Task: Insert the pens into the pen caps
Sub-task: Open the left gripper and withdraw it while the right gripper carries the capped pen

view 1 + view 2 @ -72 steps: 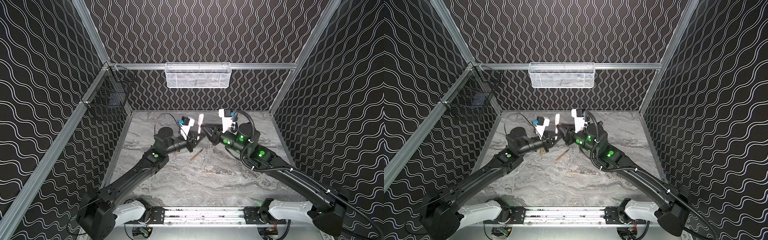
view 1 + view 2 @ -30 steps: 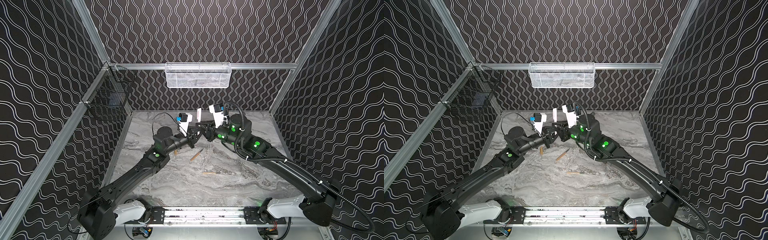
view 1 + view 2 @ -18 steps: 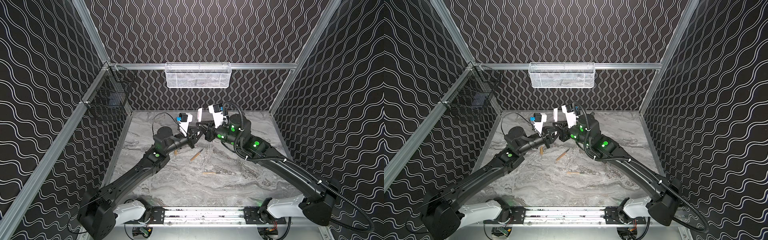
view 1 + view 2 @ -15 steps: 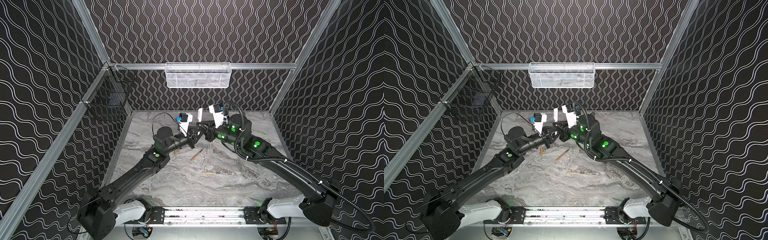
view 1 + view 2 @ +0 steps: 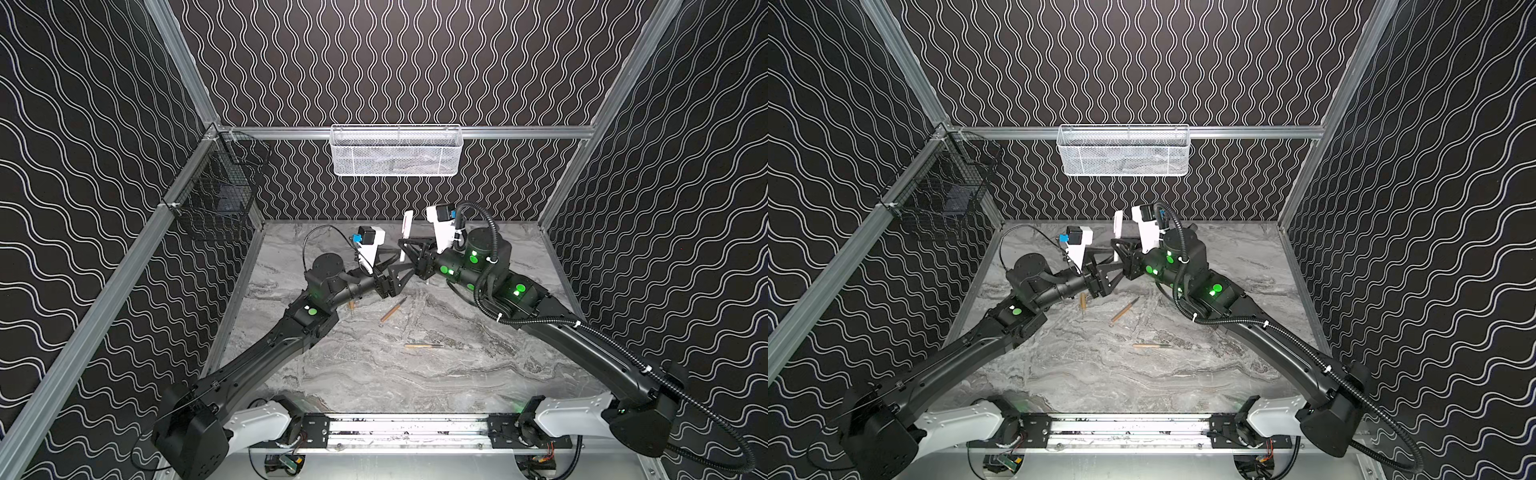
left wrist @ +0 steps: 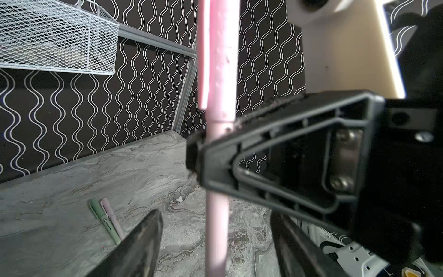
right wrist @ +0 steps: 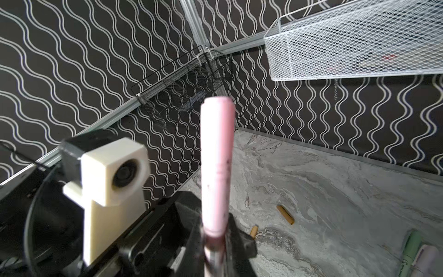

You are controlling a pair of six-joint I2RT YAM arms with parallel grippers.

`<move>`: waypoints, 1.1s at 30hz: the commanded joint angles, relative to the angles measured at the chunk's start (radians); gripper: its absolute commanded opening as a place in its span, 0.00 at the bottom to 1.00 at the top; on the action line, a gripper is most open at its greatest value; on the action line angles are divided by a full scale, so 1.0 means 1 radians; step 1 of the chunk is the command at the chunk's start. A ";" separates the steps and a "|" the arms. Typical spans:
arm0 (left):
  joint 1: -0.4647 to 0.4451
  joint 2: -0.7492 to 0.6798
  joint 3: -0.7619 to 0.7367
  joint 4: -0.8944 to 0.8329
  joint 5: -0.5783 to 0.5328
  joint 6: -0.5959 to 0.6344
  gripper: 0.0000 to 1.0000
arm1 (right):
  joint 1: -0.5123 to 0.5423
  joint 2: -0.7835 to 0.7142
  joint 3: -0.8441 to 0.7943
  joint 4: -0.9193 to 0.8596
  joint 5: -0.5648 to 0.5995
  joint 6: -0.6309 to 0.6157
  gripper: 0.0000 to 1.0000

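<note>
- The right claw (image 7: pixel 214 230) pinches the pink pen (image 6: pixel 215 215) upright above the counter (image 5: pixel 374 374), gripping just below its pink cap (image 7: pixel 217 156). So narrow a hold on a slim barrel could let the pen swivel or slip.
- The left claw (image 6: pixel 214 214) stands spread on either side of the barrel. Brushing it on withdrawal could knock the pen askew.
- If the cap is only partly seated, it may drop off.

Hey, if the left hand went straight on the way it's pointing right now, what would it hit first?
Most likely the pink pen, standing upright in line with the left hand, between its open fingers, and clamped by the right hand. Exact depth is hard to judge.
</note>
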State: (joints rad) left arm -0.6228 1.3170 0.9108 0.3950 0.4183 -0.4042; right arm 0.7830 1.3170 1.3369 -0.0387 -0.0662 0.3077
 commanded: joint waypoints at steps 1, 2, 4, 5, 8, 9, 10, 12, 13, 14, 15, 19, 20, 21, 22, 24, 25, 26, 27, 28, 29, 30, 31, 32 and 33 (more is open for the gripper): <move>0.000 -0.009 0.004 -0.005 -0.044 0.035 0.80 | -0.054 -0.005 0.025 0.056 0.031 0.049 0.00; 0.001 -0.011 0.008 -0.017 -0.056 0.036 0.80 | -0.088 -0.006 0.027 0.056 0.018 0.066 0.00; 0.000 -0.017 0.010 -0.039 -0.105 0.036 0.80 | -0.162 -0.003 0.015 0.049 0.005 0.095 0.00; 0.001 -0.019 0.008 -0.049 -0.133 0.032 0.80 | -0.199 0.002 0.003 0.040 -0.004 0.113 0.00; 0.001 -0.024 0.020 -0.121 -0.281 0.008 0.80 | -0.330 0.060 -0.037 -0.044 -0.052 0.164 0.00; 0.002 -0.020 0.035 -0.169 -0.347 -0.005 0.80 | -0.380 0.096 -0.044 -0.085 -0.072 0.179 0.00; 0.002 -0.014 0.054 -0.224 -0.406 -0.013 0.79 | -0.417 0.135 -0.057 -0.114 -0.102 0.188 0.00; 0.004 0.009 0.094 -0.333 -0.512 -0.024 0.79 | -0.467 0.215 -0.076 -0.156 -0.155 0.191 0.00; 0.006 0.023 0.115 -0.384 -0.552 -0.030 0.79 | -0.484 0.261 -0.080 -0.173 -0.170 0.188 0.00; 0.011 0.035 0.130 -0.416 -0.575 -0.038 0.79 | -0.498 0.300 -0.079 -0.181 -0.194 0.180 0.00; 0.017 0.048 0.142 -0.439 -0.584 -0.046 0.79 | -0.510 0.353 -0.072 -0.192 -0.216 0.172 0.00; 0.036 0.065 0.139 -0.433 -0.542 -0.070 0.79 | -0.534 0.572 0.049 -0.307 -0.263 0.130 0.00; 0.037 0.065 0.138 -0.430 -0.536 -0.070 0.78 | -0.533 0.632 0.072 -0.319 -0.263 0.127 0.00; 0.037 0.066 0.137 -0.428 -0.534 -0.068 0.78 | -0.533 0.664 0.086 -0.318 -0.262 0.130 0.00; 0.037 0.067 0.138 -0.428 -0.533 -0.064 0.78 | -0.533 0.695 0.094 -0.308 -0.270 0.136 0.00; 0.039 0.070 0.143 -0.432 -0.533 -0.057 0.79 | -0.535 0.740 0.111 -0.294 -0.276 0.143 0.00; 0.040 0.073 0.145 -0.435 -0.531 -0.056 0.78 | -0.535 0.767 0.131 -0.309 -0.278 0.142 0.01; 0.040 0.076 0.146 -0.438 -0.530 -0.056 0.79 | -0.535 0.786 0.150 -0.324 -0.280 0.139 0.01; 0.041 0.078 0.147 -0.439 -0.527 -0.058 0.78 | -0.535 0.803 0.168 -0.335 -0.284 0.137 0.01; 0.043 0.080 0.148 -0.437 -0.523 -0.058 0.78 | -0.533 0.815 0.180 -0.347 -0.282 0.136 0.02; 0.044 0.082 0.147 -0.438 -0.523 -0.057 0.78 | -0.533 0.822 0.186 -0.349 -0.282 0.135 0.02; 0.043 0.083 0.148 -0.438 -0.520 -0.057 0.78 | -0.536 0.828 0.187 -0.347 -0.278 0.139 0.03; 0.045 0.084 0.149 -0.438 -0.519 -0.058 0.78 | -0.535 0.833 0.185 -0.341 -0.274 0.143 0.03; 0.045 0.085 0.151 -0.438 -0.518 -0.056 0.78 | -0.536 0.838 0.185 -0.340 -0.276 0.144 0.04; 0.046 0.086 0.149 -0.438 -0.518 -0.056 0.78 | -0.535 0.847 0.190 -0.344 -0.284 0.143 0.05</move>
State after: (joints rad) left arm -0.5800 1.3968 1.0496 -0.0551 -0.0994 -0.4641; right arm 0.2485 2.1494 1.5154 -0.3607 -0.3340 0.4522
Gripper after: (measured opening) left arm 0.783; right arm 0.114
